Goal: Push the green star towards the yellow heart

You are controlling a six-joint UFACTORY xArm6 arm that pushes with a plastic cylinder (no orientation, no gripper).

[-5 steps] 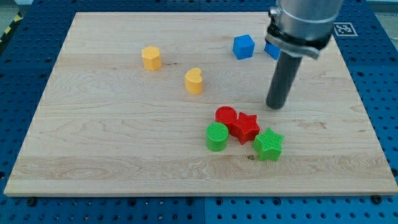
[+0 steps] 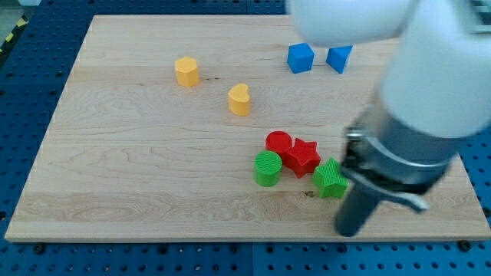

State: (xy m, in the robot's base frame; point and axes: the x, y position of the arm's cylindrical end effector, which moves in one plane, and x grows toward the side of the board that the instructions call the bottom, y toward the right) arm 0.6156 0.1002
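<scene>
The green star [image 2: 329, 179] lies on the wooden board at the lower right, partly covered on its right by my arm. The yellow heart [image 2: 239, 100] sits up and to the left of it, near the board's middle. My tip [image 2: 349, 230] is down near the board's bottom edge, just below and to the right of the green star, apart from it. A red star [image 2: 303, 156] touches the green star's upper left.
A red cylinder [image 2: 278, 142] and a green cylinder [image 2: 268, 168] cluster left of the red star. A yellow hexagonal block [image 2: 186, 71] is at the upper left. Two blue blocks [image 2: 301, 57] [image 2: 338, 57] sit near the top edge. My arm covers the board's right side.
My tip has swung from above the red star, at the board's right middle, down to the bottom edge below the green star. No block has moved.
</scene>
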